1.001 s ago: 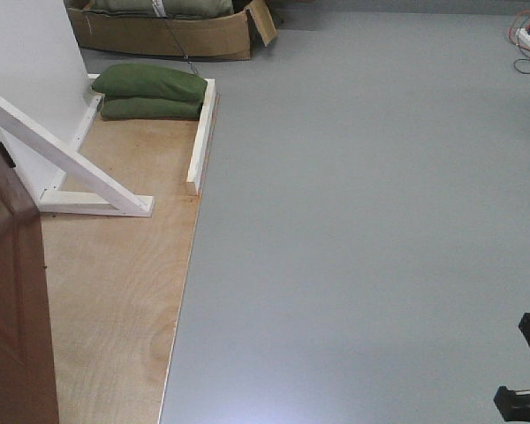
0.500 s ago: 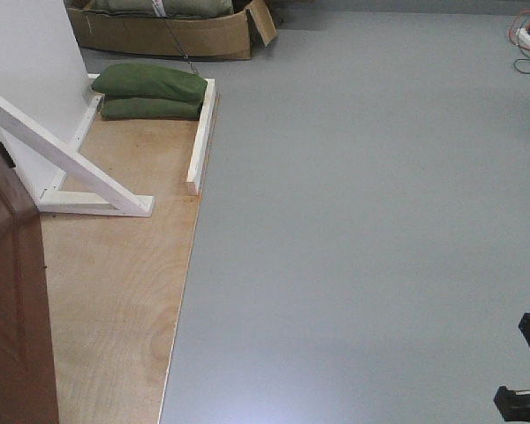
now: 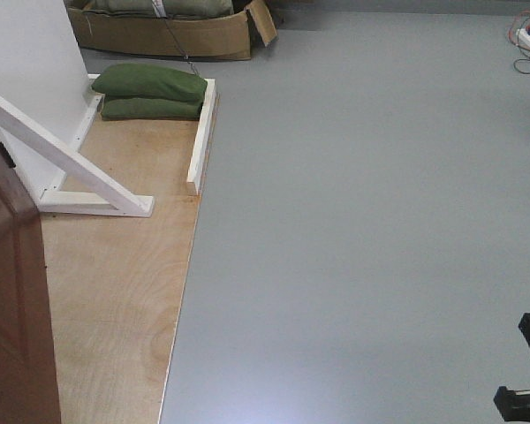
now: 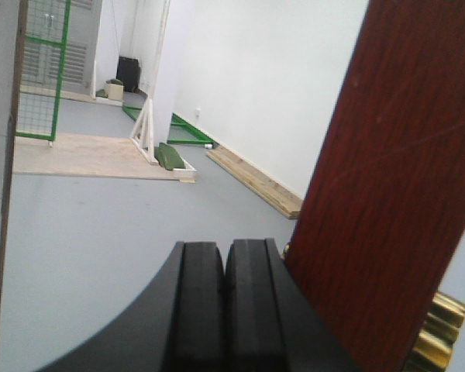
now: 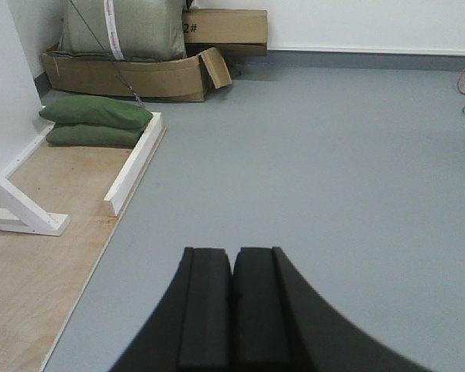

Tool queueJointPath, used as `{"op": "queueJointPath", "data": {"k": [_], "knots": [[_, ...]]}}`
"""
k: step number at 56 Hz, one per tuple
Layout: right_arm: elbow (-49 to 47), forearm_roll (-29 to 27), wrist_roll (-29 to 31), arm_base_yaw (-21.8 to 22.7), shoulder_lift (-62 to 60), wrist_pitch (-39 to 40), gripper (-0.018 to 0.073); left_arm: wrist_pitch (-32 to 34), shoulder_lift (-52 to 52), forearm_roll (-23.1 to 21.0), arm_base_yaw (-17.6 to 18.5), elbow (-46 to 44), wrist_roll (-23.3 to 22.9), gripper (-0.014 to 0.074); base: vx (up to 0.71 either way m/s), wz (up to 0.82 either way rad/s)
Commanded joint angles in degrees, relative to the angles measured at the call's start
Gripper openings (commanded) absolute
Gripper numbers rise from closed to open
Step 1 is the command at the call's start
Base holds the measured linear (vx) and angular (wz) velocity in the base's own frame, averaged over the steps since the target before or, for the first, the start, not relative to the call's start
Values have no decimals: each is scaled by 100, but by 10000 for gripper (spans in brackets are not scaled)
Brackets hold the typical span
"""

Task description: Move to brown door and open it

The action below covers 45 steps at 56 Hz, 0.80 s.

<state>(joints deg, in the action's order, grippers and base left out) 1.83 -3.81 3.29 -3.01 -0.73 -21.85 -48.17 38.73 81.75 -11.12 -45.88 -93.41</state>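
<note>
At the front view's left edge, the brown door (image 3: 9, 318) stands just beside the left gripper (image 4: 225, 306), which is closed and empty like the right gripper (image 5: 232, 306), so the opening step seems in hand and next calls for pushing the door wider.

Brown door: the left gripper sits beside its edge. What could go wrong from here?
The left gripper is shut beside the door edge, not on the brass fitting; pushing may scrape the wood or slip off.
In the front view the white brace stands just past the door; a wide swing might hit it.
The plywood edge could catch the base.
</note>
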Motion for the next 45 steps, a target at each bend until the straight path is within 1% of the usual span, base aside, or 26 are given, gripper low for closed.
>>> {"op": "queueJointPath", "data": {"k": [1,8,16,20,30,37,45], "knots": [[25,23,45,-8,-32,445,0,501,60,71,19,-158,-75,146,0,0],[25,23,45,-8,-32,445,0,554,60,63,19,-158,-84,146,0,0],[25,23,45,-8,-32,445,0,1108,192,48,19,-158,-88,146,0,0],[25,23,45,-8,-32,445,0,1466,210,-169,19,-158,-88,146,0,0],[25,23,45,-8,-32,445,0,1960,210,-560,19,-158,-97,146,0,0],[25,23,45,-8,-32,445,0,2602,210,-813,19,-158,-97,146,0,0],[25,23,45,-8,-32,472,0,3541,210,-999,19,-158,-115,146,0,0]]}}
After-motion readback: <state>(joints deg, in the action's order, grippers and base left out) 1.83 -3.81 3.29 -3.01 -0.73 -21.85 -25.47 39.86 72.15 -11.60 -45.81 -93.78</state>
